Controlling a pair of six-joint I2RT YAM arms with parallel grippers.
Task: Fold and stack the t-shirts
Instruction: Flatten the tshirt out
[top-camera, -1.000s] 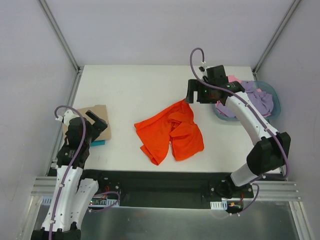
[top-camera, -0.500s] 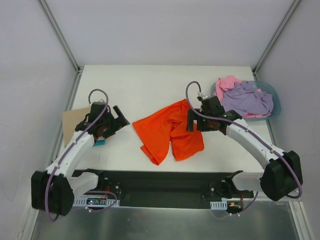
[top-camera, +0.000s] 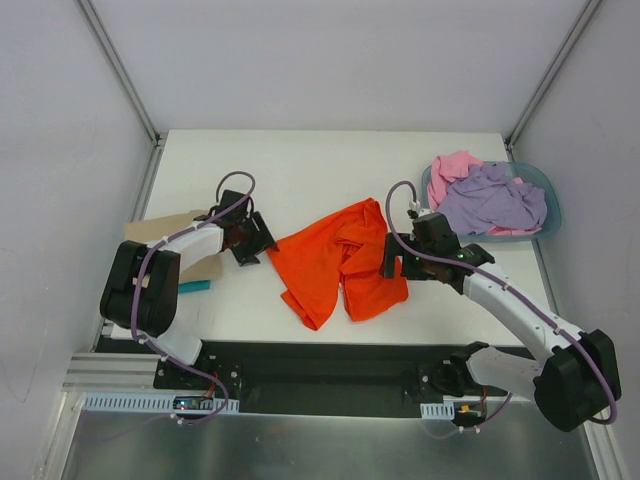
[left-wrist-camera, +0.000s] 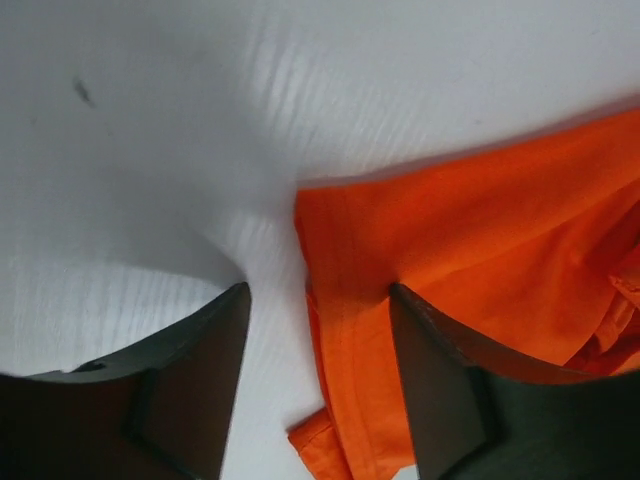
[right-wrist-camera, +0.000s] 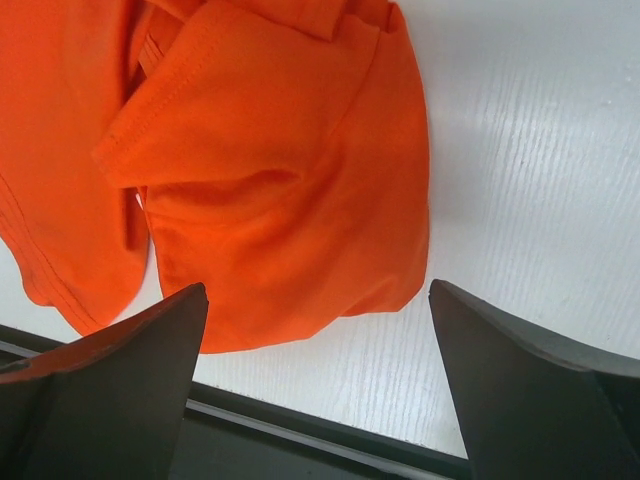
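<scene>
The orange t-shirt (top-camera: 340, 262) lies crumpled in the middle of the white table (top-camera: 300, 170). My left gripper (top-camera: 258, 240) is at the shirt's left edge. In the left wrist view the jaws stand apart around the hem of the orange t-shirt (left-wrist-camera: 470, 220), with that gripper (left-wrist-camera: 318, 290) low over the table. My right gripper (top-camera: 392, 258) hovers open at the shirt's right side, above its lower right corner (right-wrist-camera: 290, 200); nothing is held between this gripper's (right-wrist-camera: 318, 288) fingers. The lilac t-shirt (top-camera: 490, 200) and pink t-shirt (top-camera: 455, 165) are heaped in the basin.
The blue-grey basin (top-camera: 550, 200) stands at the table's right edge. A brown cardboard sheet (top-camera: 165, 228) and a small teal object (top-camera: 197, 286) lie at the left. The table's dark front edge (right-wrist-camera: 300, 440) runs just below the shirt.
The left arm swung in from the cardboard to the shirt's left edge and its jaws narrowed. The right arm came from above the shirt's back right corner down to the shirt's right side, still open.
</scene>
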